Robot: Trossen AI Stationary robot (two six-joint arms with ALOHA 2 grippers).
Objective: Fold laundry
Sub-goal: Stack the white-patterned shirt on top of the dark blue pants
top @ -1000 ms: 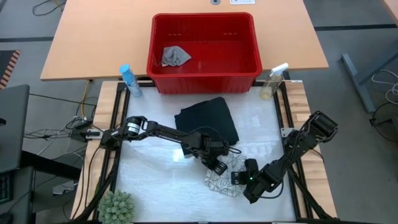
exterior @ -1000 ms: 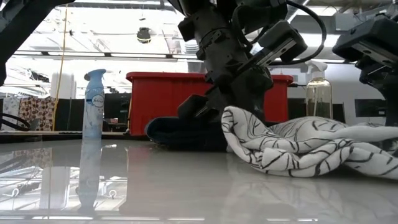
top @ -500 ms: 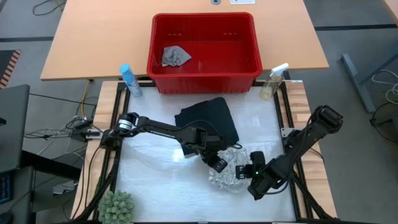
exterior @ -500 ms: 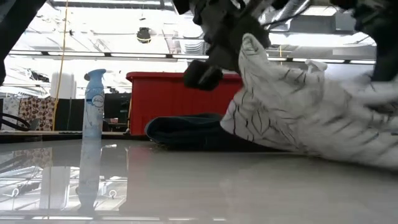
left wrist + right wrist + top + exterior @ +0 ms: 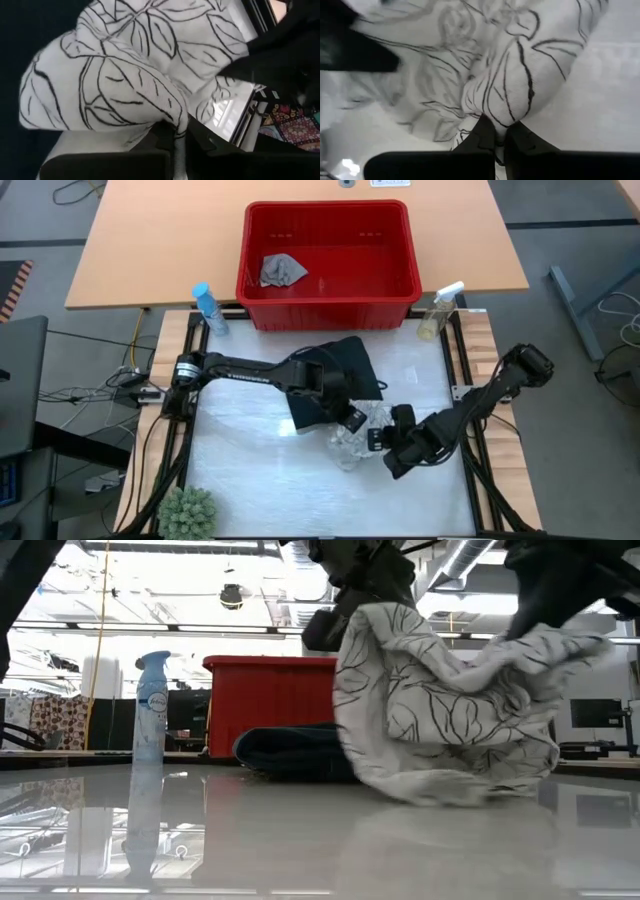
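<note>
The left tool (image 5: 352, 420) and the right tool (image 5: 378, 439) are both above the middle of the worktop (image 5: 240, 470), a little toward its near edge, and they are close to each other. Each tool is closed tightly on a fold of the white cloth with grey leaf print (image 5: 440, 710). In the left wrist view a bunch of the cloth (image 5: 125, 80) goes down into the narrow gap between the two dark fingers (image 5: 165, 142), and in the right wrist view the fingers (image 5: 482, 135) pinch a similar fold of the cloth (image 5: 510, 75). In the low view the cloth hangs from both tools in a loose bag shape, and its lowest part touches the worktop or is just above it; I cannot tell which. In the high view only a small crumpled part of the cloth (image 5: 355, 442) shows between the tools. The dark blue-black denim jeans (image 5: 335, 370) lie folded on the worktop just behind the cloth, toward the far edge, partly under the left arm. The small grey cloth (image 5: 281, 270) lies inside the red basket (image 5: 325, 305), near its left wall; the basket stands beyond the far edge of the worktop. A blue spray can (image 5: 208, 308) stands at the far left corner, a clear spray bottle (image 5: 438, 312) at the far right corner, and a small green plant (image 5: 187, 513) at the near left corner.
</note>
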